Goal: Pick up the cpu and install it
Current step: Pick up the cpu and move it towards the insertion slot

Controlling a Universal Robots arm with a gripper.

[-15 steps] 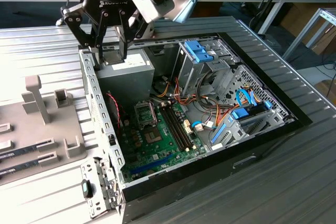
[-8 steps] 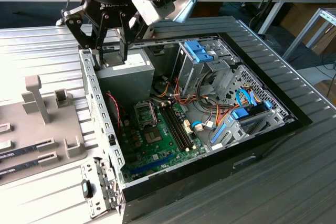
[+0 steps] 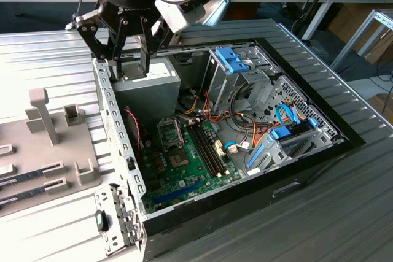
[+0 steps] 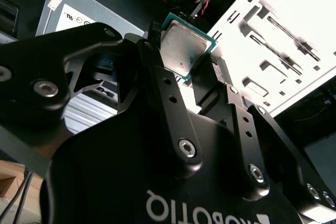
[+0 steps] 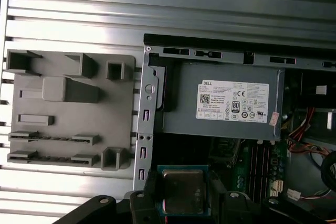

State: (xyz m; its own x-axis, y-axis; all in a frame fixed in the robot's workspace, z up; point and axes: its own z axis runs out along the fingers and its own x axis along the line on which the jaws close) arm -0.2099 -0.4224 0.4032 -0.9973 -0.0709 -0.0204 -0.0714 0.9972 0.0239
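Observation:
The cpu (image 4: 181,45) is a small flat square chip with a silvery metal top and a teal edge. In both wrist views it sits clamped between the black fingers (image 4: 155,72) of my gripper (image 4: 184,51). The first wrist view shows the cpu (image 5: 182,190) held over the case's edge, near the grey power supply box (image 5: 220,103). In the exterior view my gripper (image 3: 126,65) hangs above the power supply (image 3: 147,90) at the open case's far corner on the exterior view's left. The silvery socket frame (image 3: 170,132) lies lower on the green motherboard (image 3: 190,170).
A grey fixture plate (image 3: 55,133) with slots and posts lies on the ribbed metal table, outside the case on the exterior view's left. Drive cages with blue latches (image 3: 233,59) and bundled cables (image 3: 245,133) crowd the case's side on the exterior view's right. The tan-grey cpu socket (image 3: 180,161) sits below the socket frame.

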